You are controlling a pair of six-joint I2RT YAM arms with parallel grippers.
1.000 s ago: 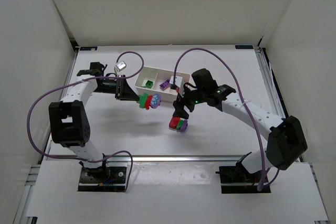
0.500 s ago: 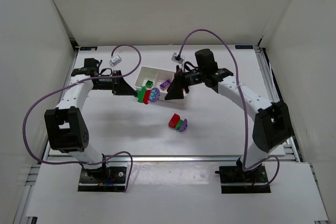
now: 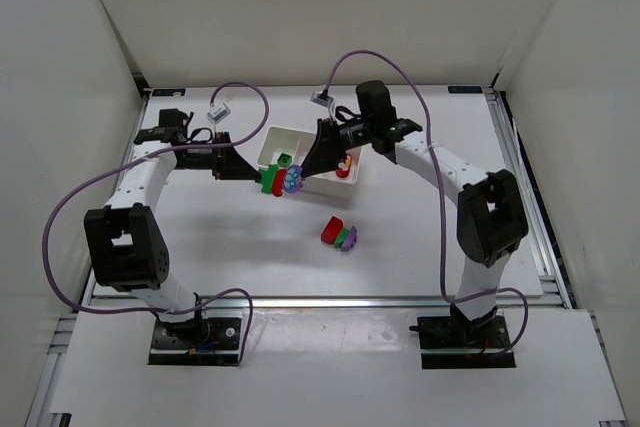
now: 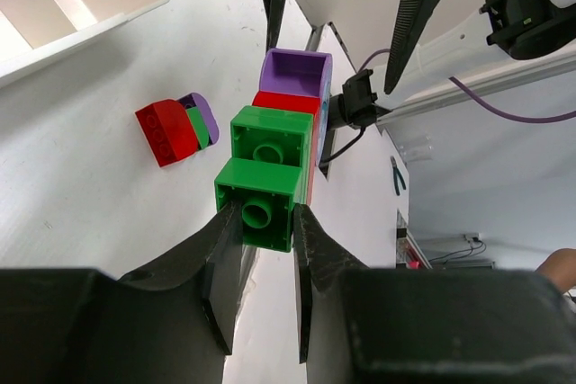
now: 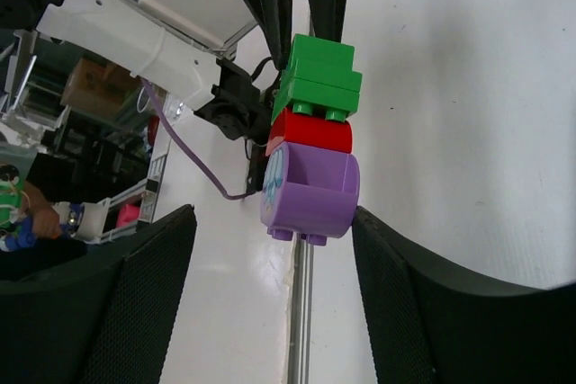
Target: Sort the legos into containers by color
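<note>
Presently a stack of legos (image 3: 281, 183) (image 4: 270, 164) (image 5: 310, 141), two green bricks, a red one and a purple one pressed together in a row, hangs in the air just off the near side of the tray (image 3: 290, 142) (image 4: 90, 6). The left end effector (image 3: 262, 179) (image 4: 265, 215) is clamped on the stack's green end, one finger on each side of the last green brick. The right end effector (image 3: 303, 172) (image 5: 273, 213), its arm stretched over the tray, is at the purple end with its fingers apart. They stand on either side of the purple brick, with a gap showing on only one side.

A loose clump of legos (image 3: 340, 235) (image 4: 175, 128), red, green and purple, lies on the tabletop (image 3: 420, 237) farther out from the tray's near side, well apart from the held stack. Inside the tray, a green lego (image 3: 285, 159) sits in the left compartment and a red lego (image 3: 345, 169) in the right one. The arm hides the middle compartment.
</note>
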